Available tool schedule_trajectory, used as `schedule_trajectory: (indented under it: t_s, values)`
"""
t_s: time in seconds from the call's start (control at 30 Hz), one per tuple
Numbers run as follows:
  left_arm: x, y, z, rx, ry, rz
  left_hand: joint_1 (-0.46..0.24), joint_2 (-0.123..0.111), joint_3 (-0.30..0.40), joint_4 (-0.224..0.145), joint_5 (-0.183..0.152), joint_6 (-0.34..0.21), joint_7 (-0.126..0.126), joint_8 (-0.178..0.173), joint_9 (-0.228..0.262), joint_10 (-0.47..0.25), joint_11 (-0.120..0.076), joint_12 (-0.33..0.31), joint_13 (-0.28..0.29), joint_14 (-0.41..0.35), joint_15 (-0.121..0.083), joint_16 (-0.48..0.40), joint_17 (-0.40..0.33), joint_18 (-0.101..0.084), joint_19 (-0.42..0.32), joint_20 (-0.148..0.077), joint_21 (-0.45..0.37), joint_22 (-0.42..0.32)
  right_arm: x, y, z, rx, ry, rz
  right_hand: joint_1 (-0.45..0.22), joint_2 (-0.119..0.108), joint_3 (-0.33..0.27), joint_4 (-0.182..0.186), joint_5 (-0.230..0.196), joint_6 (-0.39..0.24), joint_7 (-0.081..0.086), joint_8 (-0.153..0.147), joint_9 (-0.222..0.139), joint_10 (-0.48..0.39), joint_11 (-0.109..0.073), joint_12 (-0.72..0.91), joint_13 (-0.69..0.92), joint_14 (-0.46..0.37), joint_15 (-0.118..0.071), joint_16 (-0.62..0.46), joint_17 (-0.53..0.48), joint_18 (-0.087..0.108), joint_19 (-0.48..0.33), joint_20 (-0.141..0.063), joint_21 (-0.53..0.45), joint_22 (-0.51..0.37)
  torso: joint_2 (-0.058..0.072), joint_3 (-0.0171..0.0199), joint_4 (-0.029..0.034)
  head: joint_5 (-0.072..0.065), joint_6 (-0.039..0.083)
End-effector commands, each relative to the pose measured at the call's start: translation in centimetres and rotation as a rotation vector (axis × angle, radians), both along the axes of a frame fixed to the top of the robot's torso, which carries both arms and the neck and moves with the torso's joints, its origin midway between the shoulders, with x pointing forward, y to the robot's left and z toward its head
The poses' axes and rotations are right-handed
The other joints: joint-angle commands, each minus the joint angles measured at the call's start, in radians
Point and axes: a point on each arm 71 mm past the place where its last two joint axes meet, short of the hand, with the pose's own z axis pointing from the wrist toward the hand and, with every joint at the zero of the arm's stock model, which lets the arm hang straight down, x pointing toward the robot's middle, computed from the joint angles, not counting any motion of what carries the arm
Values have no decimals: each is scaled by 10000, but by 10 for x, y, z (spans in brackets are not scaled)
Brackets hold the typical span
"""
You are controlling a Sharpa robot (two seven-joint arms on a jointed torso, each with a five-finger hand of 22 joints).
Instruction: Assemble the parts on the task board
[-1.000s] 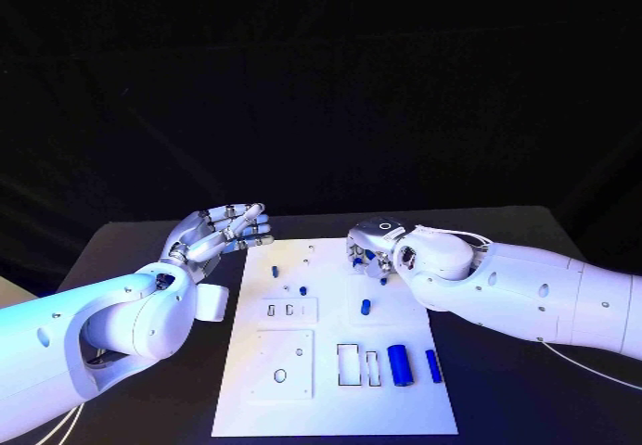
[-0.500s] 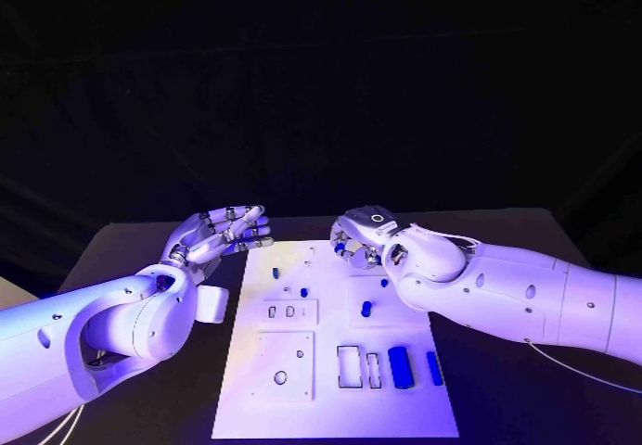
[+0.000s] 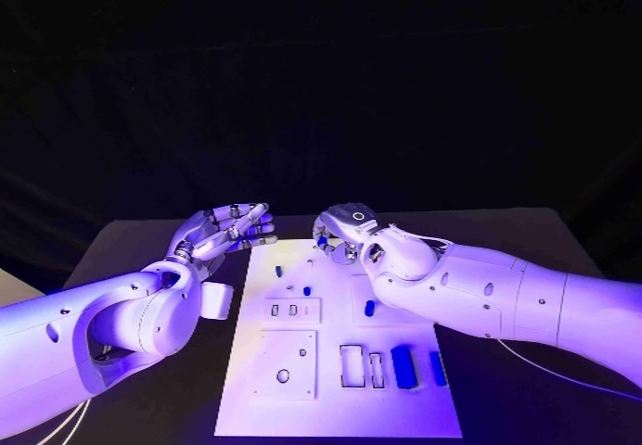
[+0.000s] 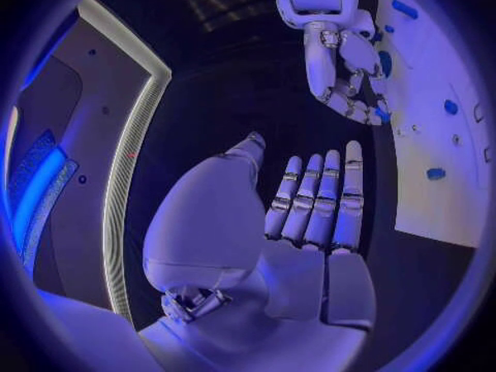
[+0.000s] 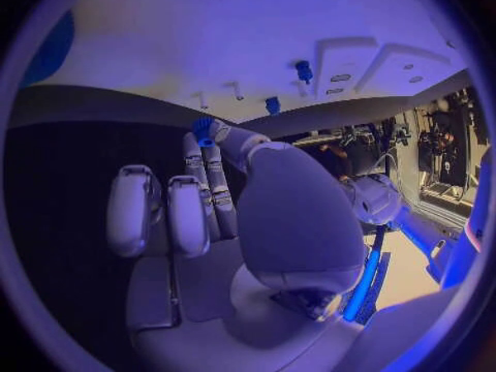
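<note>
A black table point(image 3: 160, 241) carries the white board point(image 3: 335, 408) at its centre. The right hand point(image 3: 345, 236) hangs over the board's 12 o'clock edge, pinching a small blue part point(image 5: 202, 130) at its fingertips. At 10 o'clock beside the board, the left hand point(image 3: 221, 232) is raised, empty, fingers straight. Other blue parts point(image 3: 404, 364) lie at 5 o'clock.

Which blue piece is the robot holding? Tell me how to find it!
Find the white board on the black table. At its far edge hangs the right robot hand. The piece is pinched at its fingertips, off the board, while the other blue pieces lie on it.
</note>
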Motion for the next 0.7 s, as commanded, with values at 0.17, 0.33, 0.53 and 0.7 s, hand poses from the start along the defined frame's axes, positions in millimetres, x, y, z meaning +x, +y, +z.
schedule_trajectory:
  t_s: [0.17, 0.33, 0.53, 0.7]
  values:
    - [1, -4, 6, -132, -181, -207, 3, 57, 76, 0, 41, -92, 587, -36, -9, -18, 47, -45, -12, -26, 15, -65, 8, 126, 93, 6, 49, -17, 6, 6, -5, 86, -47, 102, 29, 117, 157, -198, 70, -105, 14, 31, 27, 305, -307, -23, 211, 405, -32, 58, 8, -90, 37, 18, 52, 5, 106, -60, 120, -34, 35]
    - [2, -5, 9, -130, -233, -210, 15, 56, 81, -13, 40, -69, 583, -33, -5, -19, 48, -46, -11, -32, 18, -73, 11, 125, 93, 7, 46, -22, 8, 6, -8, -21, 47, 16, 29, 117, 157, -198, 70, -105, 14, 31, 27, 305, -307, -23, 211, 405, -32, 58, 8, -90, 37, 18, 52, 5, 137, -90, 149, -40, 55]
    - [2, -4, 11, -123, -280, -197, 15, 56, 81, -13, 40, -69, 583, -33, -5, -19, 48, -46, -11, -32, 18, -73, 11, 125, 93, 7, 46, -22, 12, 4, -9, -90, 75, -114, 20, 111, 164, -210, 69, -121, 20, 29, 37, 293, -301, -30, 212, 403, -27, 58, 1, -88, 27, 22, 45, -4, 158, -104, 157, -49, 73]
    - [3, -4, 12, -122, -297, -196, 15, 56, 81, -13, 40, -69, 583, -33, -5, -19, 48, -46, -11, -32, 18, -73, 11, 125, 93, 7, 46, -22, 12, 4, -10, -141, 106, -114, 11, 107, 170, -219, 69, -137, 25, 27, 45, 281, -295, -35, 213, 402, -22, 61, 4, -86, 20, 25, 40, -11, 154, -101, 160, -34, 55]
